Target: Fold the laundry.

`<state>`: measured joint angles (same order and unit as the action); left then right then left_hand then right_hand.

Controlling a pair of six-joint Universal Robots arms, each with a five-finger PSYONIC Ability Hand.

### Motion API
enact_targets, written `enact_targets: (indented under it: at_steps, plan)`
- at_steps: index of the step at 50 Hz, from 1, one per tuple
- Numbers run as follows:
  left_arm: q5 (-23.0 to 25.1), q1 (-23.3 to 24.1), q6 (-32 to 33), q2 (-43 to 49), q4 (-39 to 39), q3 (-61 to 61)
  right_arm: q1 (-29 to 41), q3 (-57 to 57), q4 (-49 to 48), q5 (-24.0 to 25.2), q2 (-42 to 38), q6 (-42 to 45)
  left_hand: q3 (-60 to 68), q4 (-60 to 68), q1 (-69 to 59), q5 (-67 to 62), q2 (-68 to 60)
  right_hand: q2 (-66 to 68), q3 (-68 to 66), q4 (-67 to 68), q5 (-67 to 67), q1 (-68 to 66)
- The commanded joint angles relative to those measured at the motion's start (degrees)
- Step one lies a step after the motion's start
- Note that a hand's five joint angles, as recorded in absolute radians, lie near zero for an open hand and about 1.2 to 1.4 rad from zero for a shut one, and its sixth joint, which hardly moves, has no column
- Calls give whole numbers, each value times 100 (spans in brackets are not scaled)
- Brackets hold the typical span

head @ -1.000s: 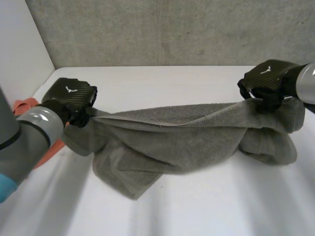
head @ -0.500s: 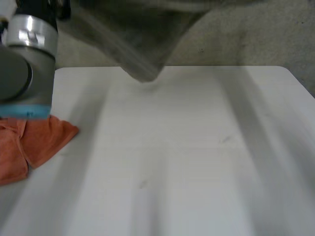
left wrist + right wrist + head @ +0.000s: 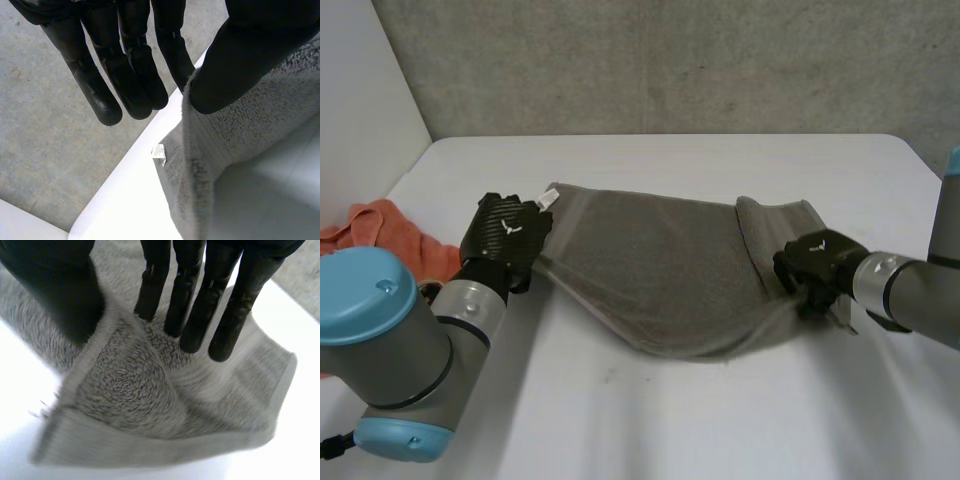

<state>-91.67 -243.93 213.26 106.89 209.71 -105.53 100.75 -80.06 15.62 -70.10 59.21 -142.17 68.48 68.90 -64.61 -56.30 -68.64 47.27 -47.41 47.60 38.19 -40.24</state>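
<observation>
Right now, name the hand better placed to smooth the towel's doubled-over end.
Right. The right hand pinches the towel at that end; the left hand holds the opposite edge, near the tag.

My left arm (image 3: pixel 405 360) hides part of the orange cloth (image 3: pixel 388 226), which the head view's edge also cuts. The white tag (image 3: pixel 158 151) on the grey towel (image 3: pixel 240 132) is too small for me to read.

Counted one grey towel (image 3: pixel 660 270) with one small white label (image 3: pixel 547 200) on it, and one orange cloth (image 3: pixel 390 235), so two cloths in all. One white table (image 3: pixel 720 420) noted. Two arms were counted, and two black hands: one left hand (image 3: pixel 505 235), one right hand (image 3: pixel 815 265).
</observation>
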Motion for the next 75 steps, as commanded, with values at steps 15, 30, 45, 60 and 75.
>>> enact_targets:
  at_steps: [15, 30, 45, 60, 75]
  plan:
    - [-9, -102, -74, -265, -228, -152, -714, -2303, -1543, 5, 1066, -329, 1152, 1110, -1539, -1370, -1136, -1045, 1059, -1077, -1136, 341]
    - [-17, -120, -74, -265, -272, -169, -899, -2831, -2133, -48, 1891, -364, 1152, 1110, -1539, -1370, -1136, -3463, 3477, -3495, -3554, 2759]
    - [-9, -120, -127, -256, -281, -169, -1013, -3499, -2107, 84, 2525, -1006, 1152, 1110, -1539, -1370, -1136, -2157, 2171, -2189, -2249, 1454]
    - [-9, -129, -136, -256, -352, -196, -1119, -3780, -2063, 189, 2516, -1067, 1152, 1110, -1539, -1370, -1136, -945, 958, -977, -1036, 241]
    - [-9, -137, -127, -256, -352, -196, -1092, -3737, -2273, 409, 2130, -1155, 1152, 1110, -1539, -1370, -1136, 200, -187, 168, 109, -904]
